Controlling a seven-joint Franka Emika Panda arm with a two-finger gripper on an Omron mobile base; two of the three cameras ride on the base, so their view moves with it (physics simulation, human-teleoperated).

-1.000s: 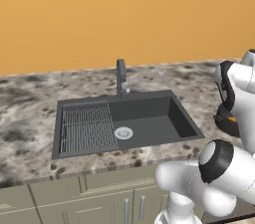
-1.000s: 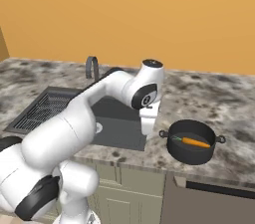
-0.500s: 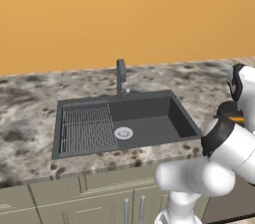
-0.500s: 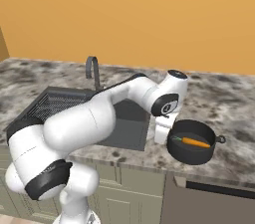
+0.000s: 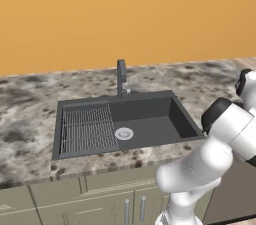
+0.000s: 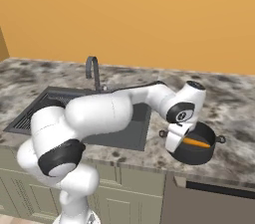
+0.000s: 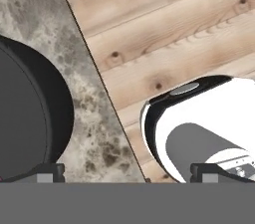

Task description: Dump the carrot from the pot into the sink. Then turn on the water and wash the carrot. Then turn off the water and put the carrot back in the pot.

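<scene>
The dark pot (image 6: 198, 149) stands on the counter right of the sink (image 6: 31, 113), with the orange carrot (image 6: 196, 143) lying inside it. My gripper (image 6: 175, 143) hangs at the pot's left rim, pointing down. In the hand view the pot (image 7: 27, 118) curves in from the left and its rim ends at my left fingertip; my two fingertips (image 7: 48, 171) stand wide apart; the gripper (image 7: 130, 174) is open and holds nothing. The sink (image 5: 145, 119) shows its wire rack (image 5: 87, 129) and silver drain (image 5: 124, 133). The arm hides the pot in the left base view.
A dark faucet (image 5: 121, 76) rises behind the sink. Speckled stone counter (image 6: 234, 113) surrounds the pot, and its front edge (image 7: 99, 108) runs close by, with wooden floor (image 7: 174, 34) below. Cabinet doors (image 5: 100, 204) sit under the counter.
The arm has swung to the right and lowered the hand, which now sits against the pot's left rim. Pot and carrot have not moved.
</scene>
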